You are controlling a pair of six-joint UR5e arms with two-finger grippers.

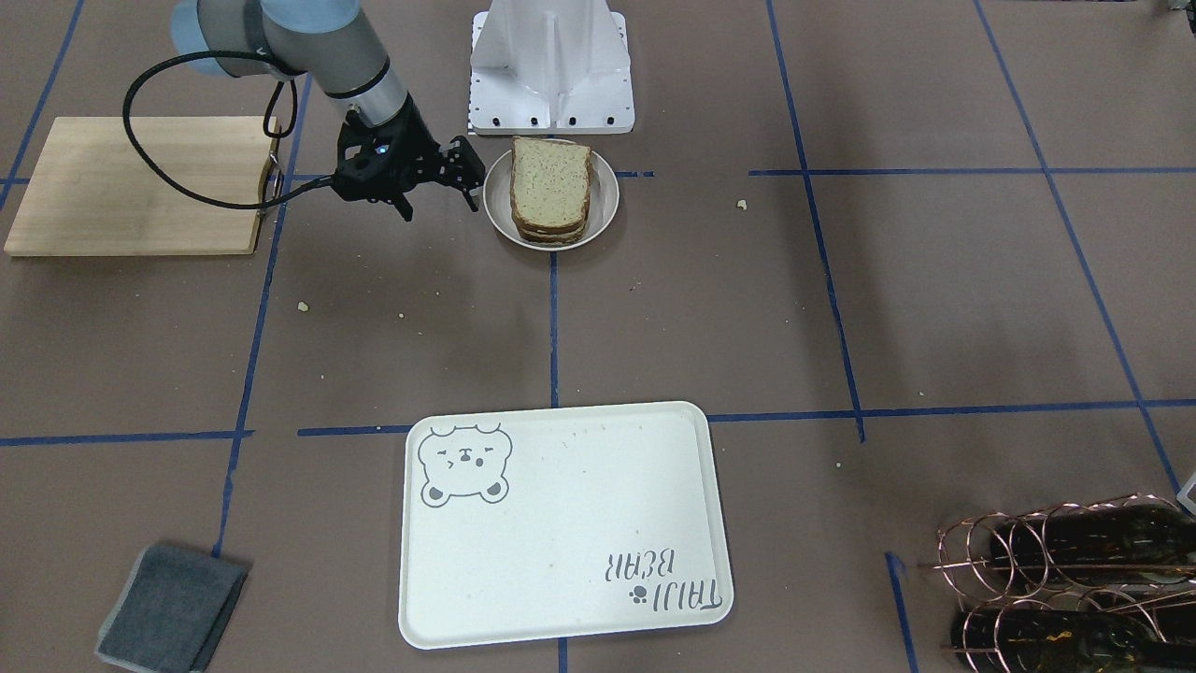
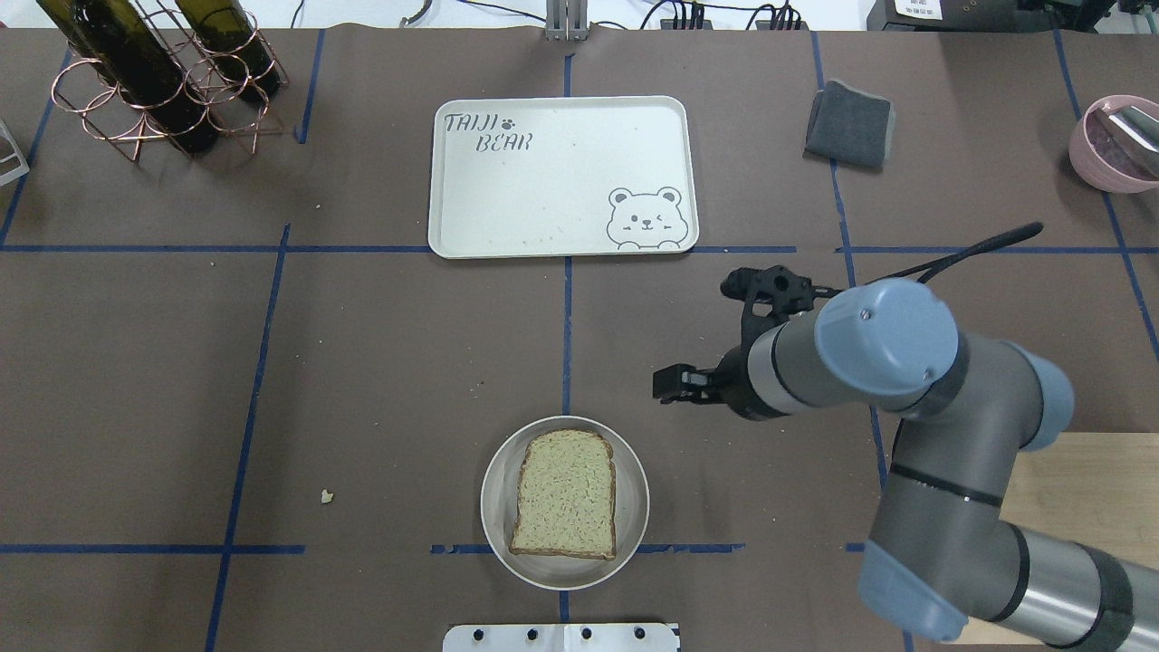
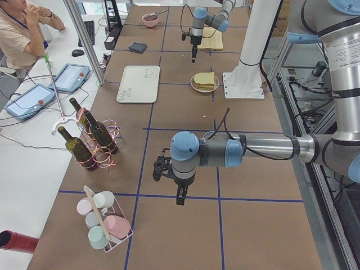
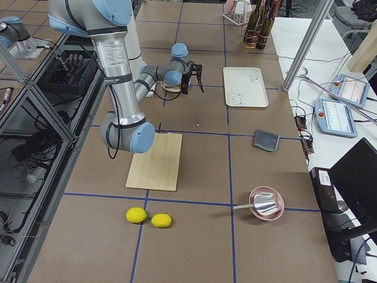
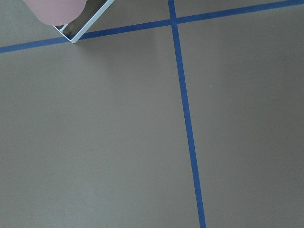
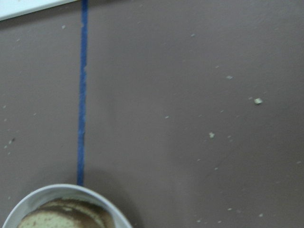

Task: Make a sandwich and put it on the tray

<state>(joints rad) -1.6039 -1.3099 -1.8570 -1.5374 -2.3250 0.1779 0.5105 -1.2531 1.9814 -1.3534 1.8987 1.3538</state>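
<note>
Sandwich (image 1: 549, 190) stacked on small round plate (image 1: 608, 200) near robot base, well apart from tray (image 1: 561, 523) across counter. Egg not visible.

Likely light, soft, crumbly; layers probably slide. Judgement: pinch gently across opposite crust edges, low, catching both slices; keep level.

Right claw (image 1: 464, 168) hovers just beside plate, spread open. Left claw (image 3: 179, 194) far away, spread open.
</note>
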